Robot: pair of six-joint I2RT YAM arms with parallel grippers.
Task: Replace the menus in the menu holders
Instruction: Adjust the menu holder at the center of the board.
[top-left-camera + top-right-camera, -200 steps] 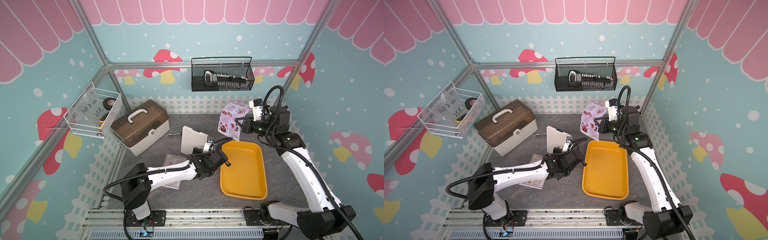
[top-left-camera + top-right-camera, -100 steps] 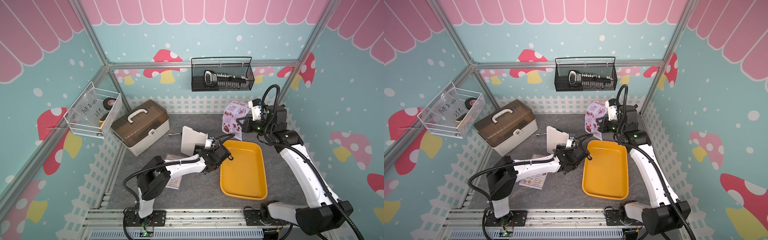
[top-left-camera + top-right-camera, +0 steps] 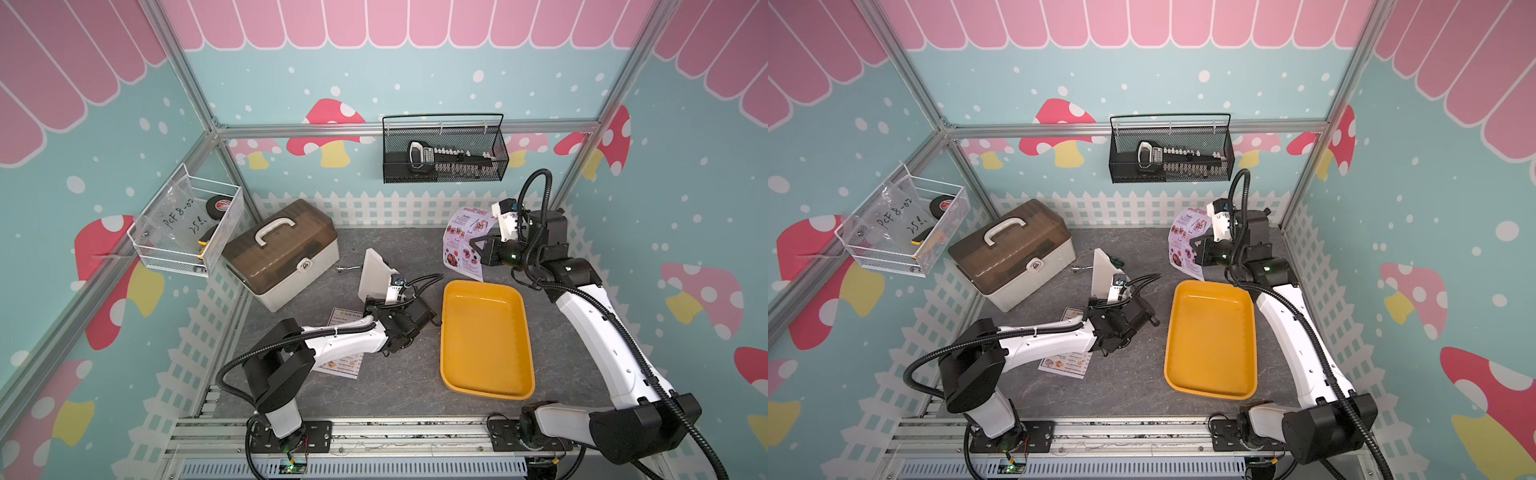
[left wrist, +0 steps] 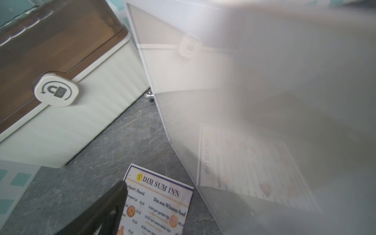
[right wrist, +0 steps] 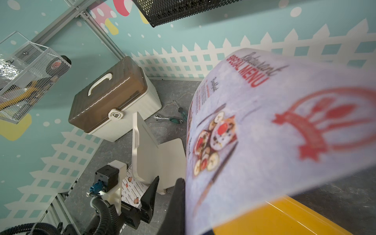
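Hanging aloft, the special menu (image 3: 457, 249) is clamped by the right gripper (image 3: 474, 249); the left gripper (image 3: 369, 306) is spread beside the holder (image 3: 374, 270).

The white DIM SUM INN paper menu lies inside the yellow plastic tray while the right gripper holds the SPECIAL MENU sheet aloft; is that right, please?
No: both top views show the white DIM SUM INN paper menu on the grey tabletop, outside the yellow plastic tray. The right gripper does hold the SPECIAL MENU sheet aloft.
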